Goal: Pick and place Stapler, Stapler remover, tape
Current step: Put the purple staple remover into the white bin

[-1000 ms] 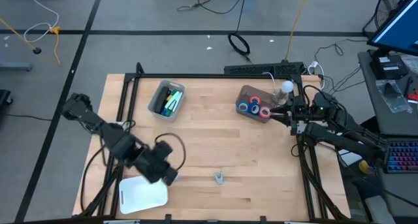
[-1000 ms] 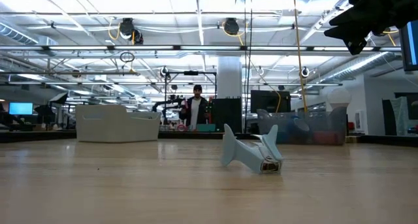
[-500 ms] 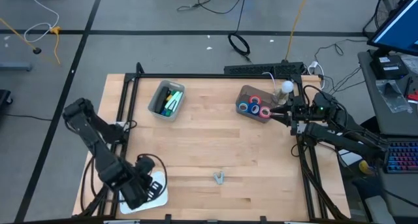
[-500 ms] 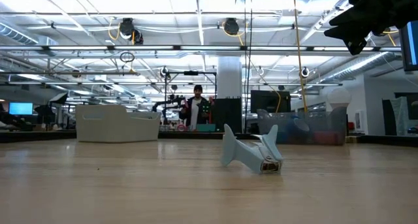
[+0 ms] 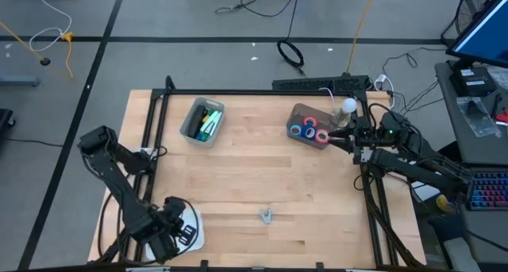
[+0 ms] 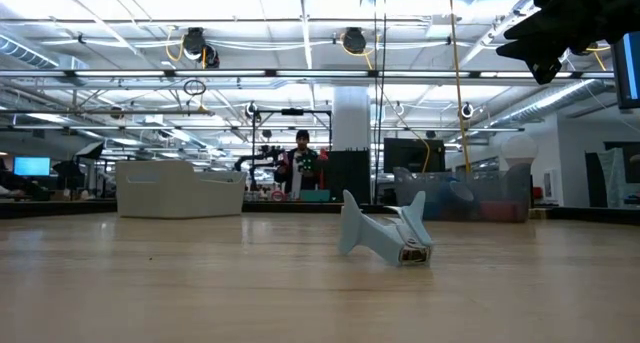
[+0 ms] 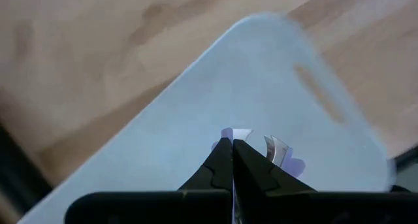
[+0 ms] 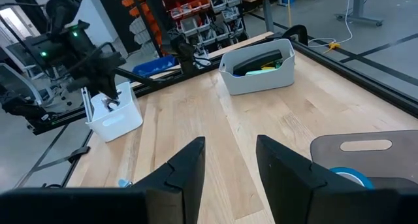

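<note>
Your counter (image 5: pixel 254 177) is a pale wooden top with a dark frame around it, and both arms sit at its outer sides.

The left arm reaches down to the near left corner, where a white bin (image 5: pixel 190 232) stands. Your left claw (image 5: pixel 176 234) hangs right over that bin with its fingers pressed together; in the left wrist view the two dark fingers (image 7: pixel 225 165) meet tip to tip above the bin's pale wall (image 7: pixel 274 74), and a small metal piece shows just beside the tips. You cannot tell from these views whether anything is pinched there.

The right arm waits at the far right side, and your right claw (image 5: pixel 355 136) sits just beside the brown bin (image 5: pixel 302 113). Its fingers (image 8: pixel 189 165) stand spread apart with bare wood between them, pinching nothing.

A grey bin (image 5: pixel 202 121) stands toward the far left of the counter, tilted on the diagonal, with dark and green things inside.

The tape (image 5: pixel 309 132) lies in the brown bin: small rings, some blue and some red, packed close together. One blue roll's edge (image 8: pixel 346 175) shows in the right wrist view.

The staple remover (image 5: pixel 267 216) lies alone on bare wood near the front edge, well apart from every bin. In the low view it (image 6: pixel 385 233) rests with its pale wings raised.

Far behind the counter a person (image 6: pixel 300 168) stands in the room.
</note>
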